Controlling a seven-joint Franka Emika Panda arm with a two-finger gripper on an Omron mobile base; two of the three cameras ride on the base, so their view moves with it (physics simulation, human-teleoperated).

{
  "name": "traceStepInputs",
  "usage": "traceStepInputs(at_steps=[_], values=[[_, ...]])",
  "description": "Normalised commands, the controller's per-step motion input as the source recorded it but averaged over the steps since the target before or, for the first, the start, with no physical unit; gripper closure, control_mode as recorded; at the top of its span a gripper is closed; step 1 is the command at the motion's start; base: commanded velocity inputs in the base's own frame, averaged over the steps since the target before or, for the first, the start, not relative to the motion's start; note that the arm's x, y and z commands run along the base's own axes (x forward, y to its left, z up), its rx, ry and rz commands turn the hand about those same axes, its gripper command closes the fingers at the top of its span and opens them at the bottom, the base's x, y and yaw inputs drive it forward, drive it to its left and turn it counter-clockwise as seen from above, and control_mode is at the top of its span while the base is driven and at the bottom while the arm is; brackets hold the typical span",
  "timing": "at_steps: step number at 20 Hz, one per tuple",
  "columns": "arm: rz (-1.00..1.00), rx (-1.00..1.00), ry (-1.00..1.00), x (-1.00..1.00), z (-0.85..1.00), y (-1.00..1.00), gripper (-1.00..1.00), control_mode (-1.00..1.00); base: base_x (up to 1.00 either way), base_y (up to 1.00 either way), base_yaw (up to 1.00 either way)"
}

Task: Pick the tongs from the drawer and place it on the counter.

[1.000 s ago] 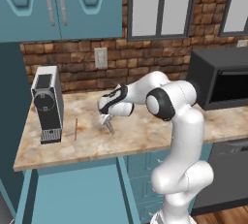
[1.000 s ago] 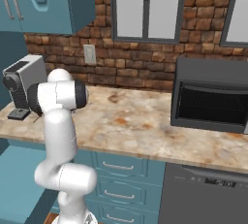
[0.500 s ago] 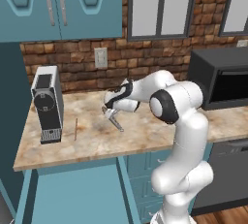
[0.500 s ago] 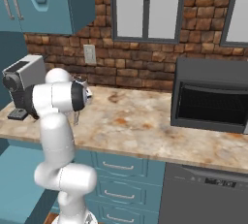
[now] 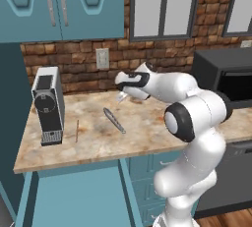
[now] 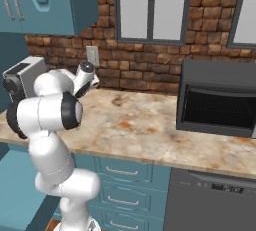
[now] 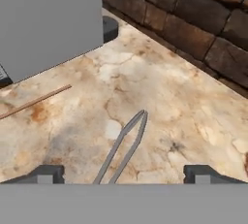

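Tongs (image 5: 113,120) are seen lying flat on the counter (image 5: 147,137), one pair only, between the coffee machine and the arm's hand. In the hand view the tongs (image 7: 122,148) are shown with their two narrow arms joined at the far tip and spread slightly toward the camera, resting on the marbled stone (image 7: 184,116) and touched by nothing.

One thin brown stick (image 5: 77,130) is laid on the counter just beside the coffee machine (image 5: 48,105), apart from the tongs; in the hand view the stick (image 7: 35,102) is seen near the machine's grey side (image 7: 48,19). One dark microwave (image 6: 217,100) is set at the right end of the counter against the brick wall (image 6: 145,70). One wall socket (image 5: 102,58) is fixed to the brick above the counter. Teal cupboards (image 5: 64,5) are hung overhead. The drawer can be seen below the counter.

The arm is bent forward and to its left, with the forearm stretched roughly level over the counter. The gripper (image 5: 122,95) is held above the stone, behind and above the tongs, clear of them. Its two fingertips (image 7: 46,173) are spread wide apart in the hand view, with nothing between them.
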Motion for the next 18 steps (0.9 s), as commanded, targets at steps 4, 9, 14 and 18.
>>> traceStepInputs(at_steps=[4,9,14,18], values=[[0.0,0.18,-0.41,-0.45,0.82,-0.42,-1.0,-1.0,0.0,0.0,0.0],[0.0,0.25,-0.49,-0.58,0.73,-0.35,-1.0,-1.0,0.0,0.0,0.0],[0.0,0.22,-0.43,-0.6,0.57,-0.24,-1.0,-1.0,0.0,0.0,0.0],[0.0,0.12,-0.19,-0.19,0.28,-0.09,-1.0,-1.0,0.0,0.0,0.0]])
